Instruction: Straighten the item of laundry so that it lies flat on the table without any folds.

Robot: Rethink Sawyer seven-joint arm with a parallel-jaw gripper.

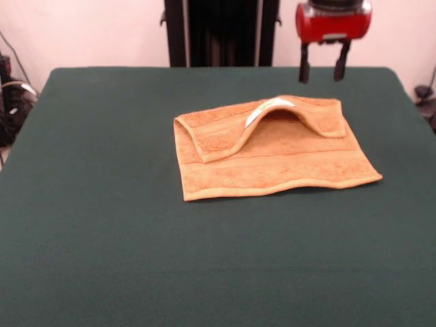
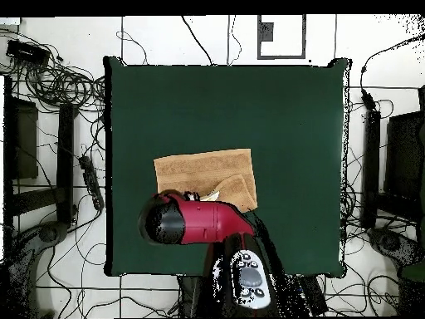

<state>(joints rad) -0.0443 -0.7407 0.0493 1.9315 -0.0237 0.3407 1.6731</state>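
Note:
The orange-tan towel (image 1: 272, 153) lies on the dark green table (image 1: 102, 225), right of centre in the front view. Its far edge is folded over toward the front, forming a raised arch with the white tag (image 1: 267, 109) on top. The near part lies flat with a border band. My gripper (image 1: 321, 69) hangs open and empty above the table's far side, over the towel's far right part and clear of it. In the overhead view the towel (image 2: 203, 170) shows partly under the red arm (image 2: 195, 220), which hides the gripper.
The robot's black pedestal (image 1: 221, 33) stands behind the table's far edge. Cables and equipment (image 2: 50, 83) lie on the floor around the table. Dark stands (image 2: 394, 166) flank the table's side.

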